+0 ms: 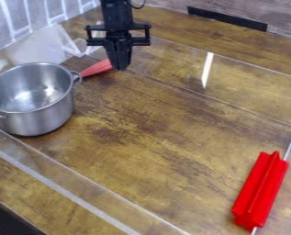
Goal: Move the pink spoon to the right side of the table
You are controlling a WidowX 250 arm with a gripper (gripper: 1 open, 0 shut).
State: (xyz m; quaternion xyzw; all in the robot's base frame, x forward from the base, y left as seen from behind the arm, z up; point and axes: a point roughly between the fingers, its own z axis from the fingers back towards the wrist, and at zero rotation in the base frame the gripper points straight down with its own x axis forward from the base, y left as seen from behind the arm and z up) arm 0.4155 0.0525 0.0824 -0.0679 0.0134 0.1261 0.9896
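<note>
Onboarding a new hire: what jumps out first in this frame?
The bright red ridged bar at lower right of the dark brown wood-plank table, then the shiny steel pot at left. Behind the pot, the black gripper points down, shut, over the small salmon-pink spoon.

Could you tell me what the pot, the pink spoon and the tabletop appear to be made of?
The pot looks like brushed steel: grey with soft reflections inside. The pink spoon, partly hidden by the tool, seems matte plastic, judging by its uniform salmon colour. The table looks like dark wood planks with a glossy finish: visible grain and glare streaks.
</note>
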